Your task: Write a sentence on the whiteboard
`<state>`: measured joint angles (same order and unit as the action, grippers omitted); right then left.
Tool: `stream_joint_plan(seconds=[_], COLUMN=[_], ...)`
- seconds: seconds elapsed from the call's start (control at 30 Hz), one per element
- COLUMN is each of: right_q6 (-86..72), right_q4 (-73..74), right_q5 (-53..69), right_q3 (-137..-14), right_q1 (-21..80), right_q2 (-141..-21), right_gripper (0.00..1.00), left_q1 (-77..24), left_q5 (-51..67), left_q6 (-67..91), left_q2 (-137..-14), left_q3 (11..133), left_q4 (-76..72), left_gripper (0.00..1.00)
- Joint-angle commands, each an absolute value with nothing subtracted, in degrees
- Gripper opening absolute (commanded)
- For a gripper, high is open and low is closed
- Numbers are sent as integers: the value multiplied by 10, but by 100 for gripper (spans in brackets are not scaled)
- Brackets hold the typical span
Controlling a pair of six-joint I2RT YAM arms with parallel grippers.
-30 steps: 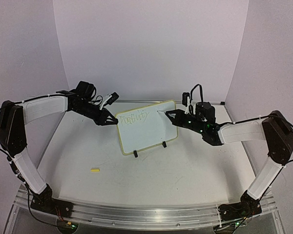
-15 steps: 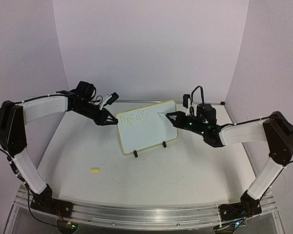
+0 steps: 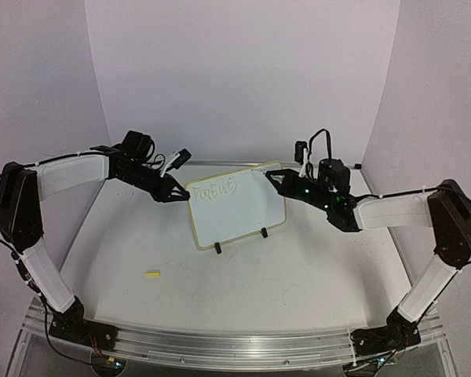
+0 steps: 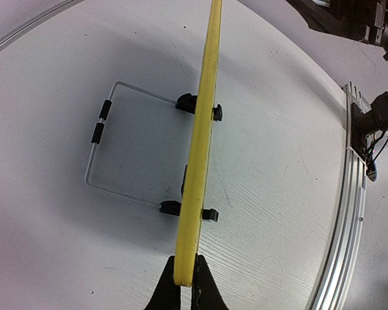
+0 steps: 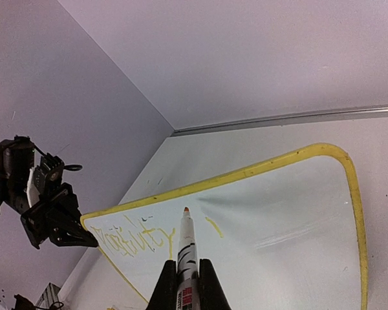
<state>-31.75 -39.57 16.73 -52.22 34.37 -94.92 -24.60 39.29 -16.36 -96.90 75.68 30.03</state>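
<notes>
Pale yellow rims the whiteboard [image 3: 237, 206], a small white rectangle with rounded corners. It stands tilted back on two black feet [image 3: 217, 248] and a wire prop [image 4: 98, 132], mid-bench [image 3: 298, 267]. The sentence [image 5: 134, 240] reads as one faint yellow word at the board's upper left, with a short separate stroke to its right. The left claw [image 4: 183, 287] is pinched tight on the board's left edge. The right claw [image 5: 187, 284] is closed around a marker [image 5: 185, 245] aimed at the face; whether the tip touches it cannot be told. A small yellow piece [image 3: 152, 274] lies well apart.
</notes>
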Motion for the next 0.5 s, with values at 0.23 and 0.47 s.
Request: stream_joint_plan(seconds=[0.23,0.47], right_q6=[-319,-317], right_q4=[-418,-427], right_q5=[165,148], right_q3=[-556,-544], right_q1=[342,342], right_q2=[-987,-979], right_gripper=[0,0], left_q1=[-257,-257], left_q5=[365,364], left_q6=[-181,-182], left_q2=[-992,-992], left_q3=[761,761], left_q4=[341,341], left_gripper=[0,0])
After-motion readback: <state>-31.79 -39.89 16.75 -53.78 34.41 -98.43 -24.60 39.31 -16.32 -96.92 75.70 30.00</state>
